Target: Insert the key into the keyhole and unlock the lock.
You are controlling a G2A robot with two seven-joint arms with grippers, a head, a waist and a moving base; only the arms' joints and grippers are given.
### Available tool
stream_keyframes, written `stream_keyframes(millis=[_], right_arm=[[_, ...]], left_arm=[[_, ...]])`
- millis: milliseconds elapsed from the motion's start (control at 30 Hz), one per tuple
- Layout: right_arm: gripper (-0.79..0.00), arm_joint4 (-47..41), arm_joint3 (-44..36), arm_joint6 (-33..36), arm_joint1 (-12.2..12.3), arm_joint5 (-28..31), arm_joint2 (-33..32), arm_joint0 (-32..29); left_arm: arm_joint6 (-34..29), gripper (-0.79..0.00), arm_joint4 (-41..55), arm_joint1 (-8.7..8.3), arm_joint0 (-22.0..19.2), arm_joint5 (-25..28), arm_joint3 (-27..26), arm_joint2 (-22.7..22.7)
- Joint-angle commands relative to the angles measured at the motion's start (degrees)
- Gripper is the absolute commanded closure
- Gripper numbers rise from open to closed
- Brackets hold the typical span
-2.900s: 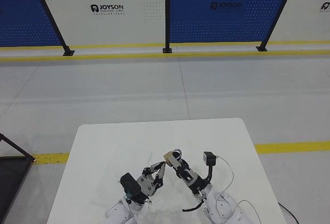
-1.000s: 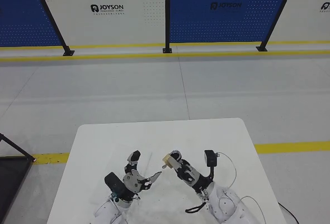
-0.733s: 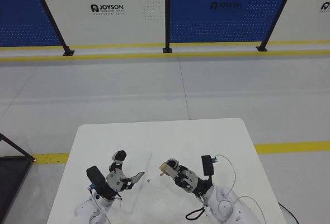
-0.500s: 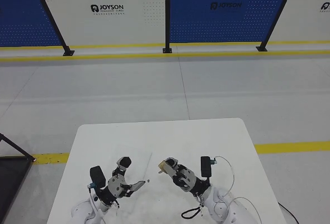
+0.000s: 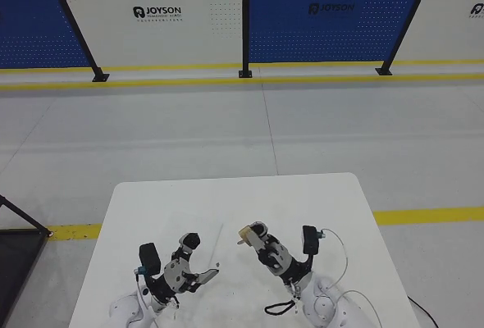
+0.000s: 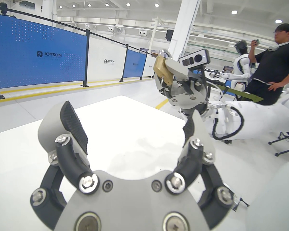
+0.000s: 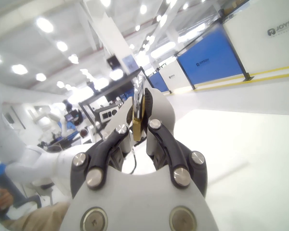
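Unlocking looks unfinished. The brass padlock (image 6: 161,69) is clamped in the right gripper (image 7: 141,106), raised above the near half of the white table (image 5: 308,205), shackle (image 7: 139,87) uppermost. A thin silvery sliver that may be the key (image 6: 162,80) juts from its underside, too small to be sure. Whether the shackle is released cannot be told. The left gripper (image 6: 130,114) hovers low over the table's near side, jaws spread wide and empty, pointing toward the padlock.
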State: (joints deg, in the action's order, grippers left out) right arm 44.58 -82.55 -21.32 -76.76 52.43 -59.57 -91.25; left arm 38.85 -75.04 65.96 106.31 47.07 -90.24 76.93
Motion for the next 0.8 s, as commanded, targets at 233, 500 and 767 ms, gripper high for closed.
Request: stream_keyframes(millis=[233, 500, 767], right_arm=[[0.000, -6.24, -1.35, 5.10, -0.22, -3.17, 2.22, 0.14], [0.000, -5.58, -1.86, 5.93, -0.25, -3.91, 3.02, 0.03], [0.000, -5.08, -2.21, 6.37, -0.17, -4.38, 3.29, -0.18]], left_arm=[[1.94, -0.517, -2.59, 0.28, -0.08, -2.36, -1.16, -4.22], [3.47, -0.376, -1.93, 0.61, -1.23, -6.15, -0.20, -6.37], [3.80, -0.339, -1.15, 0.67, -2.12, -7.22, 0.25, -7.63]])
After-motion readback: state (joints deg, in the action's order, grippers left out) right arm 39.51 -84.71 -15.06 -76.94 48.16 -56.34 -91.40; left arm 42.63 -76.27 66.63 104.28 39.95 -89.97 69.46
